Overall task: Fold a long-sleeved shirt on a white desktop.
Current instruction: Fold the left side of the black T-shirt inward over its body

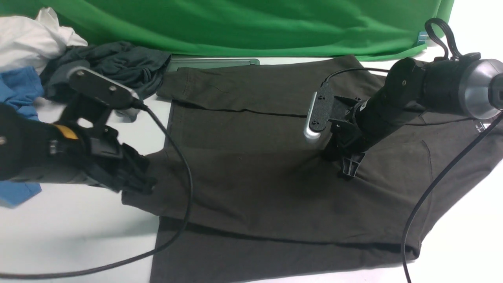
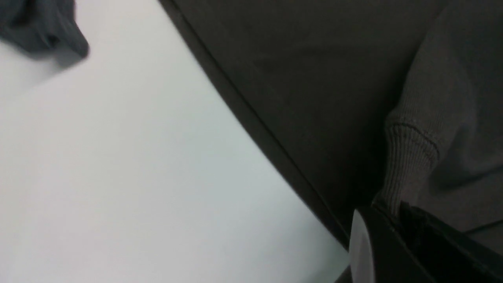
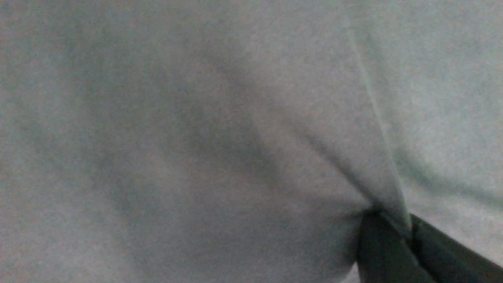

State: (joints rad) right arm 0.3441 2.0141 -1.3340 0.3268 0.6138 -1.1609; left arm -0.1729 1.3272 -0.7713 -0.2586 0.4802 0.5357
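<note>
Left tool (image 1: 145,181) is clenched on the ribbed cuff (image 2: 408,157), prob. to carry the sleeve over the body. Right tool (image 1: 348,172) pinches cloth directly under it, prob. to lift a fold. The long-sleeved shirt (image 1: 251,188), plain dark brown knit, lies spread on the tabletop (image 1: 78,236) btw. both tools.

The shirt (image 1: 255,188) lies on the desktop (image 1: 59,236); my left gripper (image 1: 141,179) at its left edge; my right gripper (image 1: 349,169) on its right half; clothes heap (image 1: 110,65) behind its left corner.
</note>
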